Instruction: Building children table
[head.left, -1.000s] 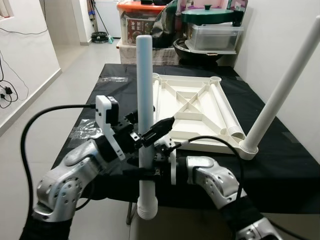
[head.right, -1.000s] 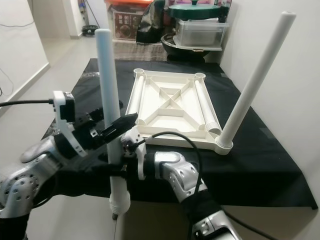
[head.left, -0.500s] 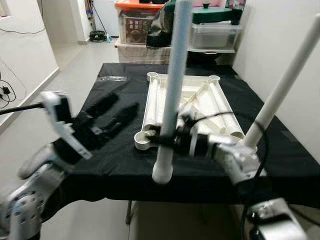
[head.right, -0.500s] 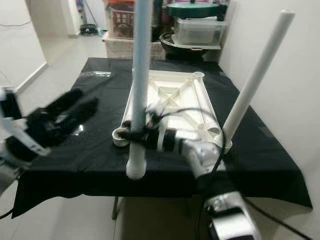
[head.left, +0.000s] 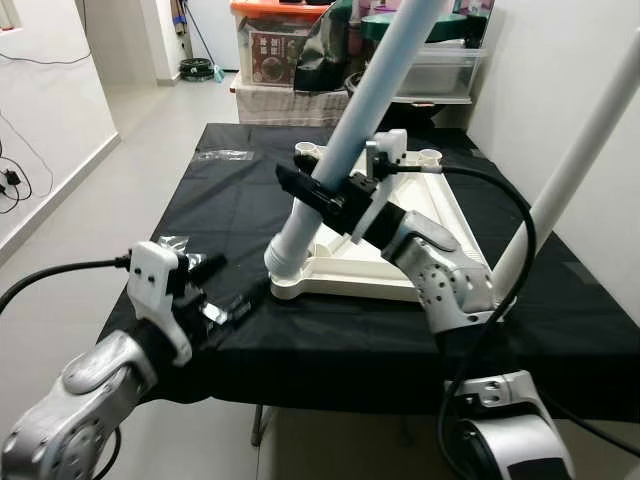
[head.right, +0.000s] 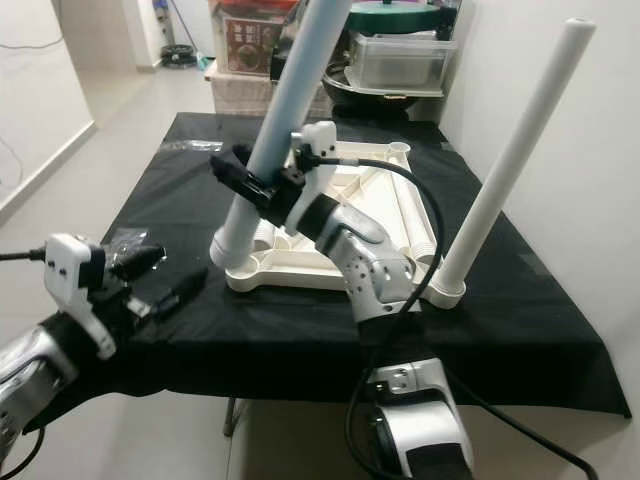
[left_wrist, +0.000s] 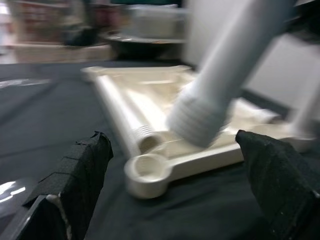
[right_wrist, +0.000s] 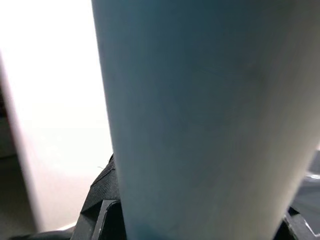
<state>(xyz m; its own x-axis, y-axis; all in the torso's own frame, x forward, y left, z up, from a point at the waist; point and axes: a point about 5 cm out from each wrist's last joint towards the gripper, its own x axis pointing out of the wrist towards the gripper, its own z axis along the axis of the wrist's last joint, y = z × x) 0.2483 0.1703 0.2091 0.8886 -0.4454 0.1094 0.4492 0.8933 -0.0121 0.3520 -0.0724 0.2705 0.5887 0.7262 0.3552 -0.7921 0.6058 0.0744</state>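
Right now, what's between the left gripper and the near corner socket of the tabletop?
Only bare black cloth lies between the left gripper and the corner socket, as the left wrist view shows.

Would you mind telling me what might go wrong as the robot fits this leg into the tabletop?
1. The light blue leg is tilted, its threaded end at the near-left corner socket; it may jam or cross-thread.
2. The right gripper alone grips it; the long leg could slip.
3. The left gripper is open, off the tabletop, which might slide on the black cloth.
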